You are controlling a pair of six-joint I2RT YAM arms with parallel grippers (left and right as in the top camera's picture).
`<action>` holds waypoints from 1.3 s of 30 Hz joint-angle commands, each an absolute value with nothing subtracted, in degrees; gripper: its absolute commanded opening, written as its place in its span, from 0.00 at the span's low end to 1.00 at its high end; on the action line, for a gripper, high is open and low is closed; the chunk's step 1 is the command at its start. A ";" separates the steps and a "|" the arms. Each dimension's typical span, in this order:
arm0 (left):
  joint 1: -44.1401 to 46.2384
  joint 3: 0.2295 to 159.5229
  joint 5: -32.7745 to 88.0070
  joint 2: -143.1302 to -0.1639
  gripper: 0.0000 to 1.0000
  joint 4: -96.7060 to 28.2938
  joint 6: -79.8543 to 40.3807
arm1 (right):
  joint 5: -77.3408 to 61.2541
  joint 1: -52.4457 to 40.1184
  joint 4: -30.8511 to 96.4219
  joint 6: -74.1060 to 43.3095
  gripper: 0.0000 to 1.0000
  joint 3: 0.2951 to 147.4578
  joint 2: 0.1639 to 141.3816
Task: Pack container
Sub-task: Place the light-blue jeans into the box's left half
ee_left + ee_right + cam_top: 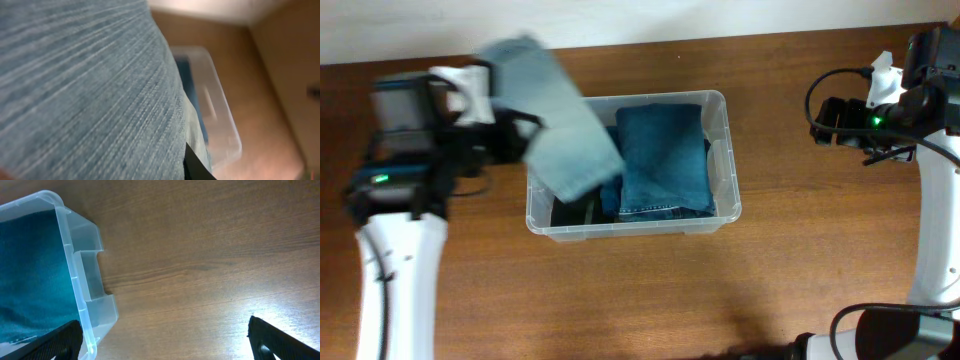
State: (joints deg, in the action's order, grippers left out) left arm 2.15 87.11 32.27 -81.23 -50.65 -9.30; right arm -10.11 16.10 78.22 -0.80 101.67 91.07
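Container (86, 280) at left, blue cloth (30, 270) inside, wooden table (200, 255) beside

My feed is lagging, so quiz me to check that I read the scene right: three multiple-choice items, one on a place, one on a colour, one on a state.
1. Where in the container do the dark blue jeans lie?
A. the left half
B. the right half
C. outside it, on the table

2. What colour is the garment held up by the left arm?
A. light blue
B. red
C. white

3. How do the jaws of the right arm stand?
A. shut on the jeans
B. shut on the container's rim
C. open, holding nothing

Answers: 1 B, the overhead view shows them along the right wall; 2 A, pale blue denim fills the left wrist view; 3 C, the right wrist view shows both fingers wide apart, gripping nothing.
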 commanded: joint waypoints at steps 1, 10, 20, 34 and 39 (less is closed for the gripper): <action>8.03 88.01 29.32 -83.24 0.00 -51.55 2.31 | -9.82 16.14 78.28 -0.25 0.98 101.14 91.39; 10.59 88.01 20.03 -92.73 0.00 -53.23 7.60 | -9.82 16.16 78.28 -0.23 0.98 101.14 91.39; 10.61 88.01 13.02 -103.53 0.00 -57.98 7.62 | -9.82 16.16 78.28 -0.23 0.98 101.14 91.39; 10.61 88.09 0.62 -104.14 0.77 -59.40 7.18 | -9.82 16.16 78.26 -0.23 0.98 101.14 91.39; 10.72 92.86 0.64 -103.68 0.85 -60.51 7.16 | -9.80 16.16 78.28 -0.23 0.98 101.14 91.39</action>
